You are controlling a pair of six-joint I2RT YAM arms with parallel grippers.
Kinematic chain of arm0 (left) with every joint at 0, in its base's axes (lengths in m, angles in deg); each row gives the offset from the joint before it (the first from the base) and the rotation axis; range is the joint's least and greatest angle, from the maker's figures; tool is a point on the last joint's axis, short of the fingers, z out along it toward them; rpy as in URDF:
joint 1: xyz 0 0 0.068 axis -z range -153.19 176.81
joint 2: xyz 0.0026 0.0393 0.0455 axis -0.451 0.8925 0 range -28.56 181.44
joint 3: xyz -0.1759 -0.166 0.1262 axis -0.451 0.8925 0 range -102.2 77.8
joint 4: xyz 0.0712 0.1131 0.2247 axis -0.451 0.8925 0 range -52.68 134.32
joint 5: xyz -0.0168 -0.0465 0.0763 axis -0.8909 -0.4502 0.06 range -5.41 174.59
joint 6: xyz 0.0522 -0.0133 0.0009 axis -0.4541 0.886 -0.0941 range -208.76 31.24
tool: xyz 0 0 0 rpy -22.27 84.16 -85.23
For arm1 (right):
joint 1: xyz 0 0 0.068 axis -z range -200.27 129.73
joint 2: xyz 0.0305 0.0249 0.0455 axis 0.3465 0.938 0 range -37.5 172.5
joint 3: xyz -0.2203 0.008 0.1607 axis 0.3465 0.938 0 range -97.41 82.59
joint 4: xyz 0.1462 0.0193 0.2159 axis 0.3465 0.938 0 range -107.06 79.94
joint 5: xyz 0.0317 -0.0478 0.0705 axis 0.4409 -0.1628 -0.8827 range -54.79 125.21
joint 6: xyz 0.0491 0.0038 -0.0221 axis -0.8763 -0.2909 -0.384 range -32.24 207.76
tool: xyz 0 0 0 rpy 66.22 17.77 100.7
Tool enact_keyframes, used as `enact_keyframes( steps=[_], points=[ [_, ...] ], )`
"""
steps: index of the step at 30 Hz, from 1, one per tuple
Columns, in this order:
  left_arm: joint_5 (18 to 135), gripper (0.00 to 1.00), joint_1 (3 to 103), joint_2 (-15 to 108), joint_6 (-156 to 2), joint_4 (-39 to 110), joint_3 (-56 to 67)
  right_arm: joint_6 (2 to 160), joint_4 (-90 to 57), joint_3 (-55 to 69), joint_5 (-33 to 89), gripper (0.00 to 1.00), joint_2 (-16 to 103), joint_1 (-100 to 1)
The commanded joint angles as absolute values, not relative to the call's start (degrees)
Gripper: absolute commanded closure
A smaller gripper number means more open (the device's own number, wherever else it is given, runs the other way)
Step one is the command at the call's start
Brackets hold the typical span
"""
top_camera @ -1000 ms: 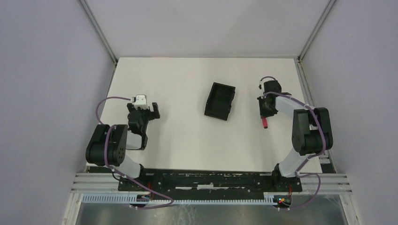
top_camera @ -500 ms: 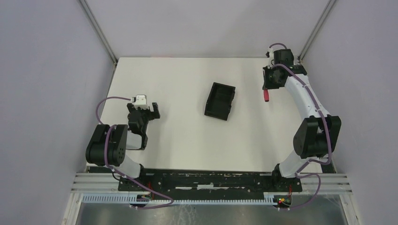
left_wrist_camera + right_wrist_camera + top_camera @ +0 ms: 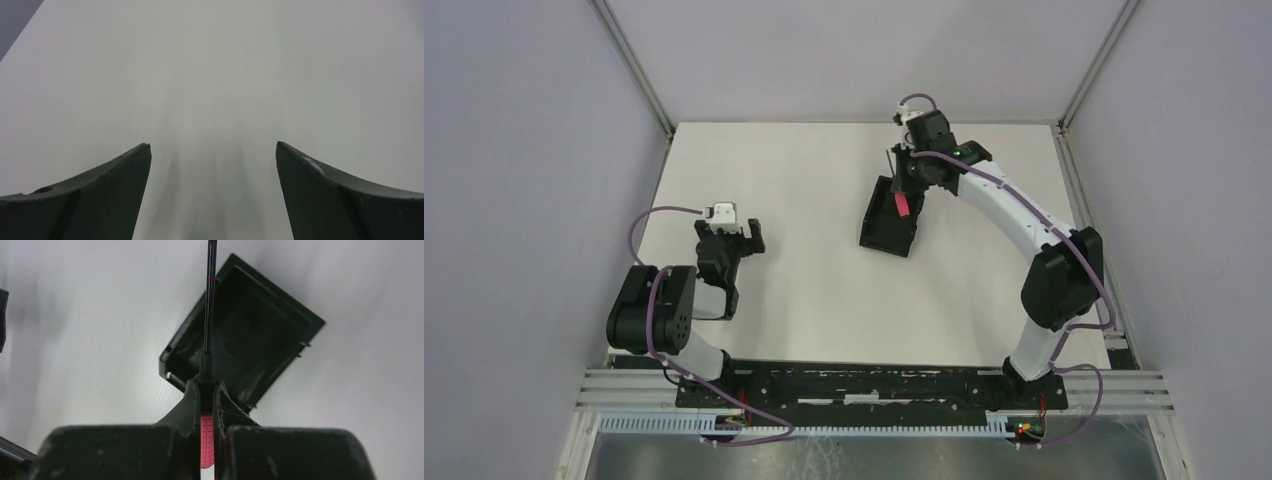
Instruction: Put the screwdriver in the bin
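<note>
White desk (image 3: 824,300) fills the floor of a pale, plain-walled enclosure, and the only loose things on it belong to the task. The right end effector (image 3: 206,386) is reached out over the middle of the desk, pinched narrow on the screwdriver (image 3: 206,437). The wrist view shows its fingers clamped at the top of the red handle, with the thin dark shaft pointing forward past the fingertips. Holding it by the handle keeps the long axis under control, and the tool hangs in the air above the bin (image 3: 260,335), well off the desk. From overhead, the red handle lies over the far part of the black tray. The shaft, however, runs out past the rim, so I judge that a release now might leave the tip on the wall rather than inside. The bin sits at an angle to the desk edges, its low walls the only obstacle to clear. The left end effector (image 3: 212,145) rests well apart on the left side, its jaws wide and empty, clear of the path.
</note>
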State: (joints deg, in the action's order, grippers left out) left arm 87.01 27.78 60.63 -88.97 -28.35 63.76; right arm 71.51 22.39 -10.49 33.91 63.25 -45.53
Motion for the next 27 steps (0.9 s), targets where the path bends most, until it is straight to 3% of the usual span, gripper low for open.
enact_keyframes(
  steps=[1,14,17,19,22,27],
  points=[
    [86.5,0.00,27.4,59.7,-87.1,-30.0,63.6,68.1,17.5,-11.6,38.4,1.00,65.9,-48.8],
    [86.5,0.00,27.4,59.7,-87.1,-30.0,63.6,68.0,11.2,-4.7,40.2,1.00,74.1,-51.5],
    [86.5,0.00,27.4,59.7,-87.1,-30.0,63.6,68.2,11.4,-5.1,41.4,0.87,75.0,-51.6],
    [86.5,0.00,27.4,59.6,-87.1,-30.0,63.6,67.9,10.6,-5.0,42.5,0.65,74.7,-51.5],
    [86.5,0.00,27.4,59.6,-87.1,-30.0,63.6,68.0,10.7,-6.7,43.2,0.51,74.2,-51.5],
    [86.5,0.00,27.4,59.6,-87.1,-30.0,63.6,68.7,11.4,-9.1,44.5,0.40,71.0,-51.6]
  ],
)
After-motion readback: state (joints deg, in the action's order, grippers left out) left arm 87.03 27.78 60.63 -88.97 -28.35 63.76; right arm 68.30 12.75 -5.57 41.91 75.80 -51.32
